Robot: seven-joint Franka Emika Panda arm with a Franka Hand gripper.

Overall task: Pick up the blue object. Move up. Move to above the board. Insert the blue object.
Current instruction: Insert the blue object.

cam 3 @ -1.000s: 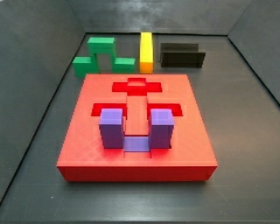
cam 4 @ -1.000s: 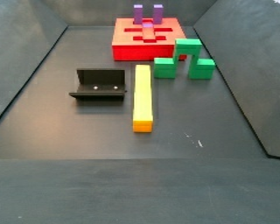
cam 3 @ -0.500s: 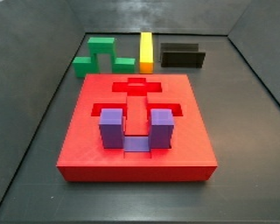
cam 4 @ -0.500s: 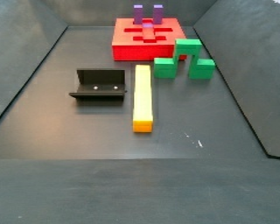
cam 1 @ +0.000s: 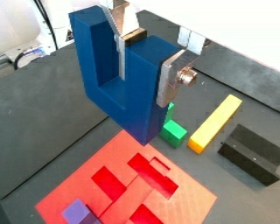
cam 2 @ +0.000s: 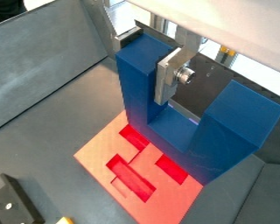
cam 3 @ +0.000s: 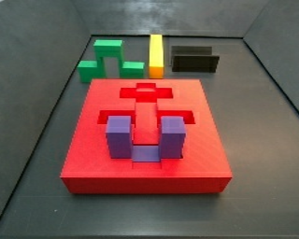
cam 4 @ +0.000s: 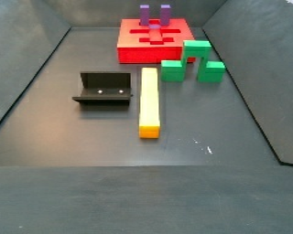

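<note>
In both wrist views my gripper (cam 1: 143, 74) (cam 2: 149, 66) is shut on the blue object (cam 1: 130, 92) (cam 2: 143, 101), a dark blue U-shaped block. One prong is clamped between the silver fingers (cam 1: 171, 80). The block hangs above the board (cam 1: 78, 179) (cam 2: 101, 150), a red slab with cut recesses. The board also shows in both side views (cam 3: 102, 166) (cam 4: 135, 51). Neither the gripper nor the blue object shows in the side views.
A purple U-shaped block (cam 3: 146, 138) (cam 4: 154, 13) sits in a board recess. A green block (cam 3: 106, 58) (cam 4: 192, 62), a yellow bar (cam 3: 156, 54) (cam 4: 149, 101) and the dark fixture (cam 3: 194, 60) (cam 4: 103, 90) stand on the floor beyond the board.
</note>
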